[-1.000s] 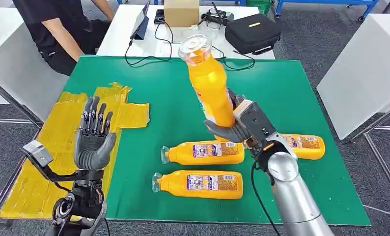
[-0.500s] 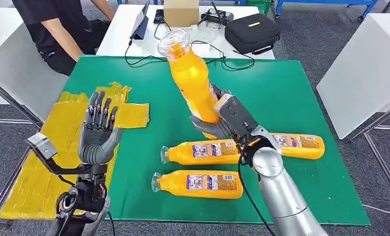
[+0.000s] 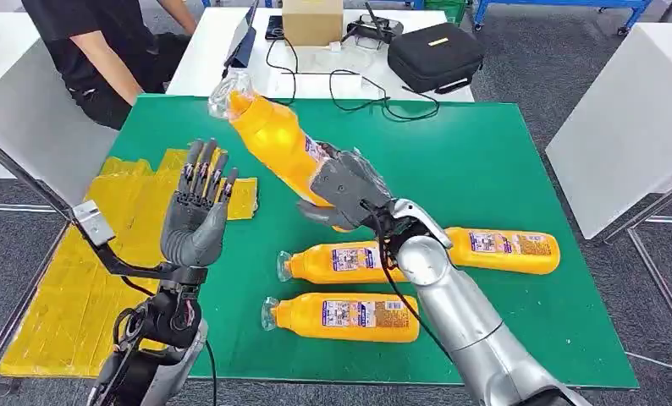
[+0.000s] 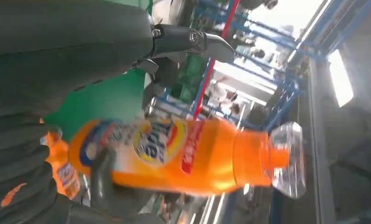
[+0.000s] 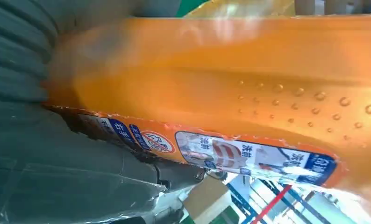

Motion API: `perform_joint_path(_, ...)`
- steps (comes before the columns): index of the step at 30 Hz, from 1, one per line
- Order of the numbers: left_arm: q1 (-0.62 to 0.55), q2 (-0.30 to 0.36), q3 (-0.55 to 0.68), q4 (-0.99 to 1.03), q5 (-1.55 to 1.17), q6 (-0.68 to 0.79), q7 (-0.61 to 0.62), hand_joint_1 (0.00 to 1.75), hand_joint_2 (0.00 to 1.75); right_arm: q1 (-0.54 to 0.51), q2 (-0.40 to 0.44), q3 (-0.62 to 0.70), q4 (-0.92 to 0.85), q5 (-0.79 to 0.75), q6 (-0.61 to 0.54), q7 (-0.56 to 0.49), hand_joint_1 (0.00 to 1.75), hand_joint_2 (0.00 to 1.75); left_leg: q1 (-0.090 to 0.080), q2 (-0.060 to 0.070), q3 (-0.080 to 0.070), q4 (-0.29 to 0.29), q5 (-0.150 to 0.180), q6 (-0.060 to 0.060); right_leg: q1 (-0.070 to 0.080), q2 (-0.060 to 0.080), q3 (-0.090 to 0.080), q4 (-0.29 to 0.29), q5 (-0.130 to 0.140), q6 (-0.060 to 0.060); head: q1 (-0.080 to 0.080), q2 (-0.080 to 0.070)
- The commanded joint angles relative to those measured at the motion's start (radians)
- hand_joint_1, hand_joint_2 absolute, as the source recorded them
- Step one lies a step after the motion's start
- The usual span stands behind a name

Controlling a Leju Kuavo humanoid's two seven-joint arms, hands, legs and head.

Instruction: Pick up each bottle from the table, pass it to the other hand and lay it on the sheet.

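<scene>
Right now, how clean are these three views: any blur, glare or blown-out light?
Head view: sharp and evenly lit, the lifted bottle in the right hand crisp. Left wrist view: bottle slightly soft, bright ceiling light washed out. Right wrist view: the bottle fills the frame at close range, its upper body smeared, only the label readable.

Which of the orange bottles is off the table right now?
The orange bottle gripped by the right robot hand, tilted with its clear cap toward the open left robot hand. The other three bottles lie flat on the green table.

Robotics lab, green test table (image 3: 502, 152), cabled desk (image 3: 206, 59), equipment case (image 3: 435, 56)
</scene>
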Motion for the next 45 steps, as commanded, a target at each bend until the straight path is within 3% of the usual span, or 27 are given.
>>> perform_joint_path(1,-0.090,-0.007,-0.066,0.087,0.051,-0.006,0.015,0.00,1.75,-0.088,0.031,0.088,0.146,-0.010,0.007,0.013,1.75,1.75,0.000,0.001,0.002,0.000,-0.001,0.000,0.001,-0.001,0.002,0.001,-0.001,-0.003,0.000,0.000)
perform_joint_path(15,-0.095,-0.012,-0.062,0.075,0.079,-0.012,0.027,0.00,1.75,-0.099,0.037,0.115,0.157,0.000,0.011,0.016,1.75,1.75,0.000,0.001,0.003,0.000,-0.001,0.001,0.001,-0.002,0.003,0.000,-0.001,-0.003,0.000,0.000)
perform_joint_path(25,-0.162,-0.029,-0.112,0.106,0.034,0.060,0.063,0.00,1.75,-0.122,0.063,0.136,0.239,0.077,-0.029,0.040,1.75,1.75,0.000,-0.001,0.002,0.000,0.000,0.001,0.001,-0.003,0.002,0.000,-0.001,-0.002,0.000,0.000)
perform_joint_path(29,-0.179,-0.028,-0.121,0.107,0.052,0.074,0.066,0.00,1.75,-0.081,0.080,0.183,0.214,0.186,-0.024,0.041,1.75,1.75,0.000,-0.001,0.002,0.000,0.000,0.000,0.001,-0.002,0.002,0.000,-0.001,-0.002,0.000,0.000)
perform_joint_path(45,-0.178,-0.021,-0.110,0.118,-0.010,0.163,0.083,0.00,1.75,-0.043,0.133,0.331,0.176,0.329,-0.003,0.062,1.75,1.75,0.001,0.000,0.002,0.000,-0.001,0.001,0.002,-0.002,0.002,-0.001,-0.001,-0.003,0.000,0.000)
